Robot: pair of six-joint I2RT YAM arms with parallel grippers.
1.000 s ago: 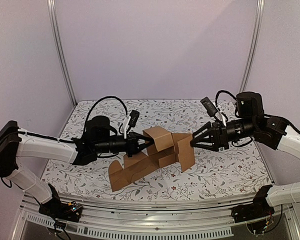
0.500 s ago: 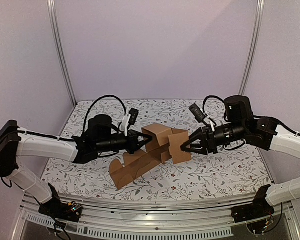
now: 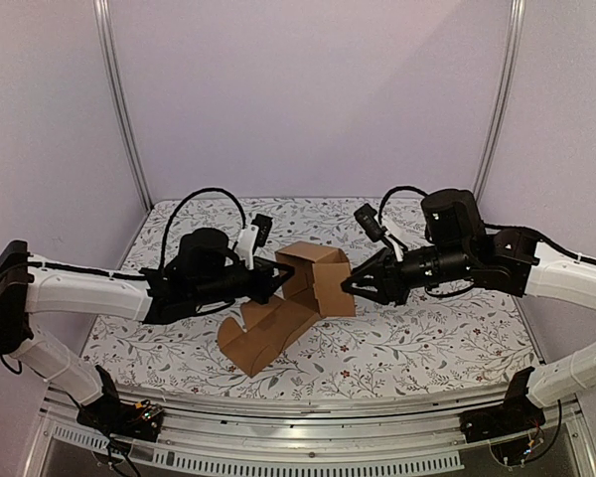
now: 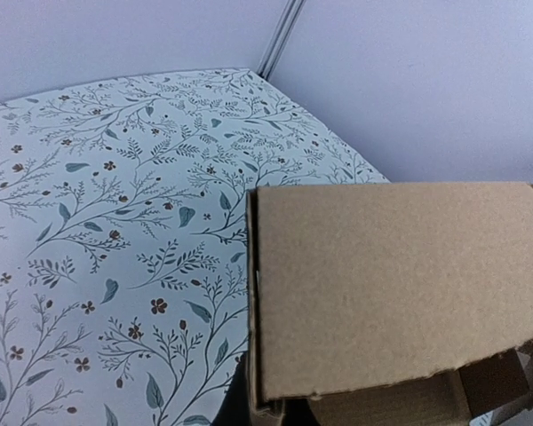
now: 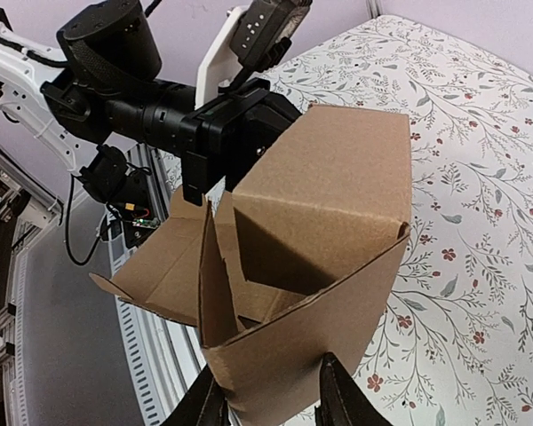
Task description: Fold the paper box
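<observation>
**Inspector:** Item under review is the paper box (image 3: 313, 278). It is half formed and held up between the two arms near the middle of the tabletop (image 3: 427, 338). One long flap (image 3: 263, 333) trails down to the near left and appears to rest on the surface.

**Reviewer:** Grips?

**Inspector:** The left tool (image 3: 271, 280) is pinched fully closed on a thin wall at the box's left side. The right tool (image 3: 348, 286) is partly closed. Its wrist view shows a lower corner of the box filling the gap, with cardboard against both fingers (image 5: 339, 401).

**Reviewer:** Step in hand, as judged?

**Inspector:** Squaring the body. The right arm presses its side panel toward the left while the left arm anchors. The walls are up, but the inner tabs stand loose and the front is open.

**Reviewer:** Recommendations?

**Inspector:** The left grip should act as a fixed anchor, so the creases take the bend rather than the sheet sliding. The right arm should push squarely along the score line, since a diagonal push risks buckling the panel. The squeeze should be light, because cardboard dents. The trailing flap should stay free to drag, and the inner tabs need watching so that none ends up outside the wall.

**Reviewer:** Unverified?

**Inspector:** The left fingers are hidden behind cardboard in their own view, so it cannot be told which tab they hold.
</observation>
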